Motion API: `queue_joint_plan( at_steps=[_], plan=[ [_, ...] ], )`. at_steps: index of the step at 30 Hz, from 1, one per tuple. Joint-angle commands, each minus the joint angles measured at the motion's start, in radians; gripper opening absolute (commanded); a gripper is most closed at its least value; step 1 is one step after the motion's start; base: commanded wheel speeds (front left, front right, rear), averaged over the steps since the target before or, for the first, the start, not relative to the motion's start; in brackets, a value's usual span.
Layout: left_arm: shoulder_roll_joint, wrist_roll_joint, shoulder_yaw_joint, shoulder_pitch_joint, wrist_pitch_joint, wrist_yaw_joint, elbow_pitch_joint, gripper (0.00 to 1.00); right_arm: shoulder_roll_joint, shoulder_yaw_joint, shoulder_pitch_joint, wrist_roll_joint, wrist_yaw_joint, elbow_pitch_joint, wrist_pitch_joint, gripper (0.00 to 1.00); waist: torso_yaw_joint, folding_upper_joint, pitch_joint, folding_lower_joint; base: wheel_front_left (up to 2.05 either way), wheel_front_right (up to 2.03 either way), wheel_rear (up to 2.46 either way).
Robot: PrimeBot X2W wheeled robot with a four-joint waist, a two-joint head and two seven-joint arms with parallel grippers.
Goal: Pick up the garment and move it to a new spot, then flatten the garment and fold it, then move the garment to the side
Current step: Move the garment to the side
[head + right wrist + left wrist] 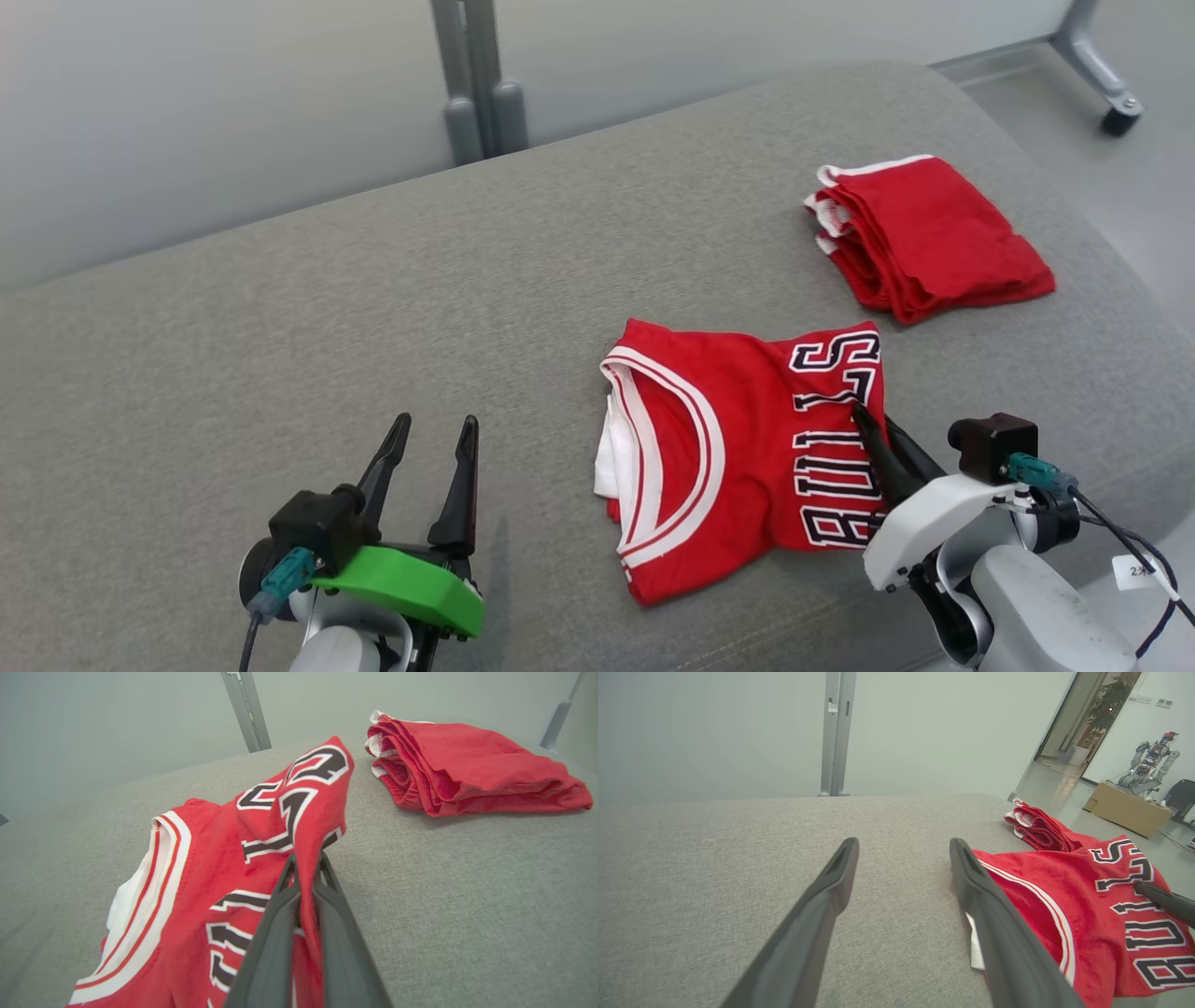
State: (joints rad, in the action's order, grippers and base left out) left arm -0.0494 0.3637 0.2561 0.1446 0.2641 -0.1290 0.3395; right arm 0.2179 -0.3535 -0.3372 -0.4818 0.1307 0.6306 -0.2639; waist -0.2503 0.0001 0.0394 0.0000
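Note:
The garment (738, 448) is a red jersey with white trim and black-and-white lettering, lying partly folded on the grey padded surface (373, 308). My right gripper (861, 409) is at the jersey's right edge, shut on a raised fold of the red cloth, which runs between its closed fingers in the right wrist view (307, 858). That jersey (210, 868) spreads to the left of those fingers. My left gripper (437, 420) hovers open and empty to the left of the jersey. In the left wrist view, that gripper (903, 844) has the garment (1064, 896) just beyond its right finger.
A folded pile of red cloth (934, 238) lies behind and to the right of the jersey, near the surface's rounded right edge (1120, 280). A grey metal post (476, 84) stands behind the surface. A castor leg (1116, 112) stands on the floor at the far right.

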Motion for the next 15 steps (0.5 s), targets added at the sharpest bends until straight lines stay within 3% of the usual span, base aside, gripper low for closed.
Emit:
queue_joint_plan(
  at_steps=[1, 9, 15],
  plan=[
    [-0.004, -0.01, -0.002, 0.018, -0.001, -0.002, -0.002, 1.0, -0.002, -0.005, 0.008, -0.001, 0.0, -0.002, 0.0, 0.0, -0.169, -0.0001, 0.018, 0.0, 0.0, 0.0, 0.0],
    [-0.004, -0.029, 0.01, 0.032, -0.001, -0.002, -0.007, 1.0, -0.015, -0.009, 0.021, -0.006, 0.0, -0.014, 0.0, 0.0, -0.256, -0.0001, 0.04, 0.0, 0.0, 0.0, 0.0],
    [-0.005, -0.035, 0.026, 0.049, -0.001, -0.002, -0.01, 1.0, -0.018, -0.024, -0.009, 0.016, 0.0, -0.025, 0.0, 0.0, -0.255, -0.0001, 0.073, 0.0, 0.0, 0.0, 0.0]
  ],
)
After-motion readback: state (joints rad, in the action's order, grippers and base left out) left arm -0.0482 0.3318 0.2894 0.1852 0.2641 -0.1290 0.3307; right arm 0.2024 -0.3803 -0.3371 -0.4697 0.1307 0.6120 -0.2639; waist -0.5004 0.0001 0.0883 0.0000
